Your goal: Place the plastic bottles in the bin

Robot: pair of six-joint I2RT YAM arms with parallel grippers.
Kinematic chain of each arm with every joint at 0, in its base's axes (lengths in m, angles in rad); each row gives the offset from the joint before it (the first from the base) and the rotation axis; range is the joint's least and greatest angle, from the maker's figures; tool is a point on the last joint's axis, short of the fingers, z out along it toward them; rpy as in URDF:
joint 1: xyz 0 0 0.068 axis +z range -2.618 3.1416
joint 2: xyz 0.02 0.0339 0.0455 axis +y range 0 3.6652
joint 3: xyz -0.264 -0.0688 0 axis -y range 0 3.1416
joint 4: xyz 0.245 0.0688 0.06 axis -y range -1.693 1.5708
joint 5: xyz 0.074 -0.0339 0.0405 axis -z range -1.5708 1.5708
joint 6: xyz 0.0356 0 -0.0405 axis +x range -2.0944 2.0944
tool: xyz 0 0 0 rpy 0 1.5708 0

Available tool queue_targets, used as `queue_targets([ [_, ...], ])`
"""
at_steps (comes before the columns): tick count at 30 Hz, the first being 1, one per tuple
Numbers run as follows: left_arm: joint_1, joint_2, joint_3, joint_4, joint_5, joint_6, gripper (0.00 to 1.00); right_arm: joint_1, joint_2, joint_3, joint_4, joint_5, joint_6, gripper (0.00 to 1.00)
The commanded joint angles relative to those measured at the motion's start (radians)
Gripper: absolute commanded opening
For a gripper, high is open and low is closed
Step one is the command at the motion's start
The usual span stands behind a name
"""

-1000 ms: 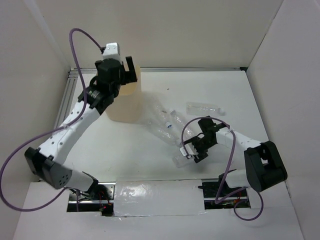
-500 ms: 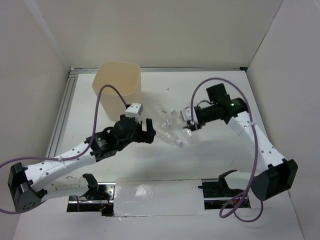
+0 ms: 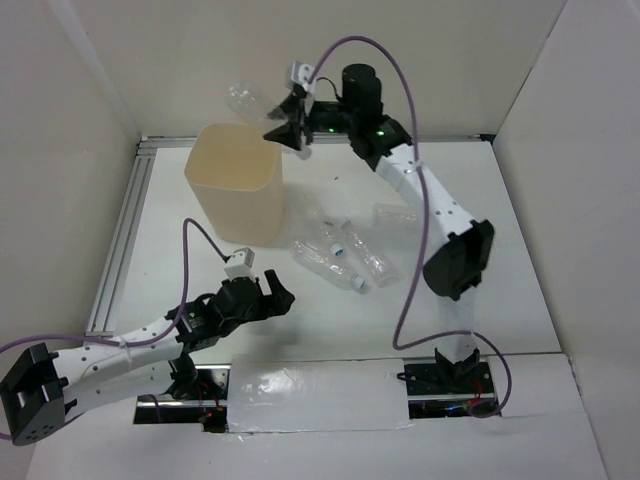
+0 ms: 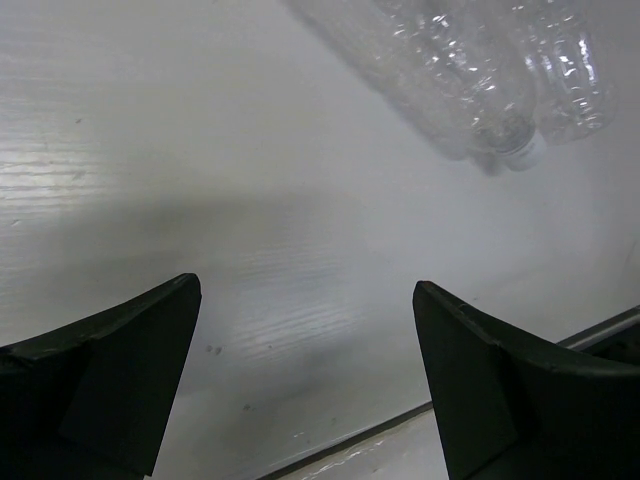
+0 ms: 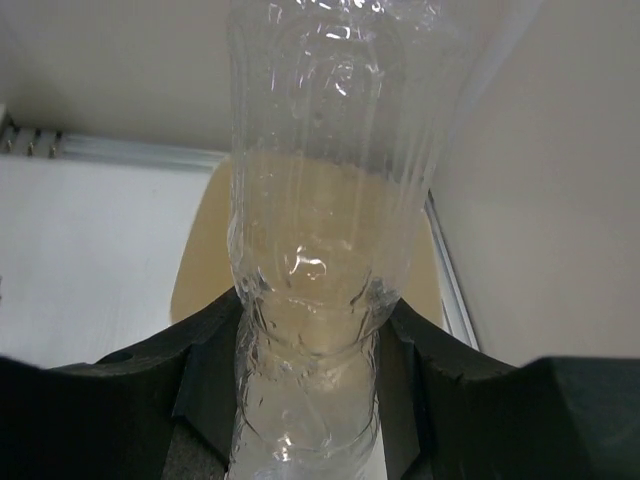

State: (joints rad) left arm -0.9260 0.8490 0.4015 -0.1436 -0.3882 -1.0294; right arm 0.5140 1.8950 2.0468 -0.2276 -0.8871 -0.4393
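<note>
The cream bin (image 3: 235,185) stands at the back left of the table. My right gripper (image 3: 285,118) is shut on a clear plastic bottle (image 3: 245,98) and holds it in the air over the bin's far rim. In the right wrist view the bottle (image 5: 320,230) sits between the black pads (image 5: 205,370), with the bin (image 5: 200,270) below. Several clear bottles (image 3: 322,260) lie on the table right of the bin, one apart (image 3: 400,213). My left gripper (image 3: 268,295) is open and empty, low over the table to the near left of them. Two bottles (image 4: 450,70) show ahead of it.
An aluminium rail (image 3: 125,235) runs along the table's left edge and white walls close the left, back and right. A taped strip (image 3: 315,395) lies along the near edge between the arm bases.
My right gripper has lifted a bottle from the pile up and back-left to above the bin. My left gripper has come down from the bin's rim toward the near edge, still open.
</note>
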Motion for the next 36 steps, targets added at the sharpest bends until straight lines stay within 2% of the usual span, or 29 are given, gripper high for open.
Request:
queue_targets([
  [1, -0.01, 0.022, 0.02, 0.141, 0.023, -0.051, 1.0, 0.072, 0.169, 0.337, 0.119, -0.002, 0.243, 0.26],
  [3, -0.02, 0.022, 0.031, 0.154, 0.014, -0.051, 1.0, 0.083, 0.26, 0.455, 0.119, -0.015, 0.345, 0.28],
  [5, -0.02, 0.033, 0.031, 0.182, 0.014, -0.051, 1.0, 0.109, 0.34, 0.498, 0.189, -0.015, 0.413, 0.29],
  [9, -0.02, 0.071, 0.052, 0.249, -0.03, -0.099, 1.0, 0.127, 0.36, 0.392, 0.252, -0.006, 0.456, 0.4],
  [10, -0.02, 0.103, 0.053, 0.263, -0.056, -0.128, 1.0, 0.127, 0.369, 0.371, 0.237, -0.006, 0.456, 0.53],
  [11, -0.02, 0.104, 0.069, 0.263, -0.057, -0.129, 1.0, 0.127, 0.369, 0.371, 0.223, -0.006, 0.456, 0.63],
  [13, -0.02, 0.171, 0.112, 0.274, -0.086, -0.185, 1.0, 0.127, 0.378, 0.371, 0.188, -0.006, 0.415, 0.74],
  [14, -0.02, 0.2, 0.141, 0.248, -0.095, -0.208, 1.0, 0.118, 0.378, 0.362, 0.165, 0.006, 0.415, 0.83],
  [15, -0.02, 0.272, 0.179, 0.21, -0.106, -0.25, 1.0, 0.118, 0.363, 0.362, 0.165, 0.007, 0.415, 0.88],
  [16, -0.02, 0.312, 0.271, 0.172, -0.106, -0.262, 1.0, 0.094, 0.346, 0.362, 0.165, 0.017, 0.415, 0.92],
  [18, -0.02, 0.389, 0.359, 0.057, -0.106, -0.294, 1.0, 0.072, 0.337, 0.362, 0.175, 0.017, 0.415, 0.93],
  [20, -0.02, 0.464, 0.414, 0.056, -0.083, -0.284, 1.0, 0.051, 0.325, 0.362, 0.189, 0.026, 0.415, 0.93],
  [23, -0.03, 0.475, 0.404, 0.125, -0.071, -0.274, 1.0, 0.029, 0.334, 0.409, 0.169, 0.027, 0.433, 0.94],
  [27, -0.03, 0.484, 0.434, 0.089, -0.092, -0.323, 1.0, -0.052, 0.254, 0.403, 0.036, 0.103, 0.387, 0.94],
  [28, -0.021, 0.507, 0.451, 0.067, -0.092, -0.34, 1.0, -0.078, 0.228, 0.379, 0.008, 0.182, 0.387, 0.9],
  [29, -0.02, 0.521, 0.488, 0.04, -0.101, -0.381, 1.0, -0.144, 0.199, 0.343, -0.016, 0.207, 0.387, 0.78],
  [30, -0.011, 0.539, 0.513, -0.02, -0.101, -0.402, 1.0, -0.178, 0.141, 0.302, -0.041, 0.238, 0.405, 0.53],
  [31, -0.011, 0.561, 0.542, -0.065, -0.101, -0.431, 1.0, -0.213, 0.112, 0.197, -0.083, 0.26, 0.422, 0.16],
  [32, -0.011, 0.615, 0.572, -0.103, -0.101, -0.454, 1.0, -0.25, 0.083, 0.138, -0.104, 0.237, 0.407, 0.07],
  [34, 0.0, 0.68, 0.667, -0.195, -0.09, -0.486, 1.0, -0.336, -0.005, -0.032, -0.183, 0.206, 0.363, 0.06],
  [36, 0.0, 0.768, 0.733, -0.209, -0.066, -0.497, 1.0, -0.408, -0.09, -0.147, -0.219, 0.18, 0.303, 0.3],
])
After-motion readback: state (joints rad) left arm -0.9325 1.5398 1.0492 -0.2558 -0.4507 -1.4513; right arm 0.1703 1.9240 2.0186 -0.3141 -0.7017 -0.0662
